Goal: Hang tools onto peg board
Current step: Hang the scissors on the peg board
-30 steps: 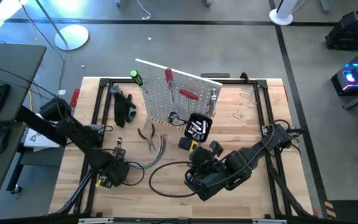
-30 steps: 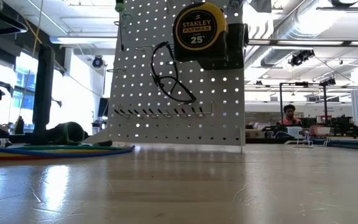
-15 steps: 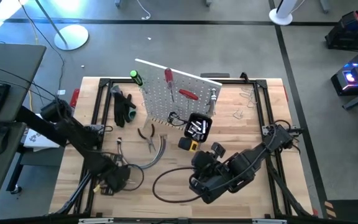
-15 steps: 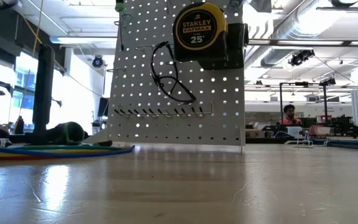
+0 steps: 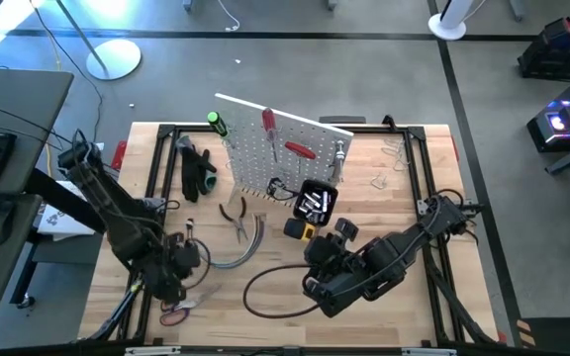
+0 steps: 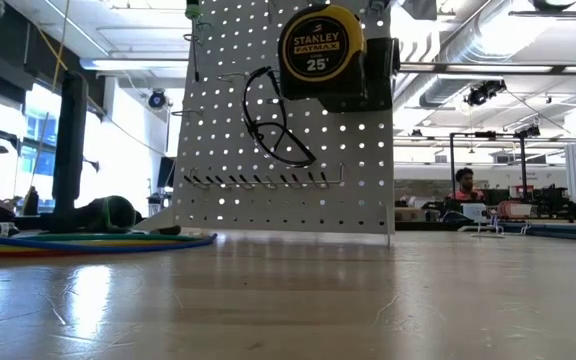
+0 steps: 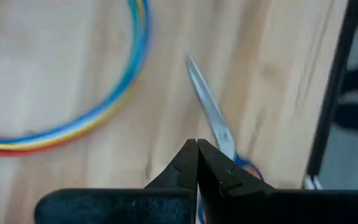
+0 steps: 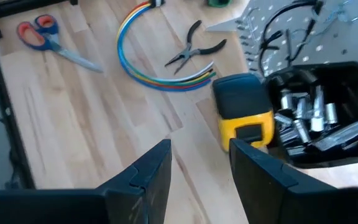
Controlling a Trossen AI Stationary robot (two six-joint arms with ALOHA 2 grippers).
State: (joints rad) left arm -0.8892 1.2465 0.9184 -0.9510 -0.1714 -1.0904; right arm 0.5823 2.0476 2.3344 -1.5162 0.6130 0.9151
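Left end effector (image 5: pixel 171 289), lower left: fingers now pressed together above scissors (image 5: pixel 181 309), missing them | right end effector (image 8: pixel 197 162): spread, waiting

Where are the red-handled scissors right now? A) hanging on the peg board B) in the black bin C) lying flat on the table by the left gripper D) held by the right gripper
C: the scissors lie flat on the wooden table, just past the shut left gripper.
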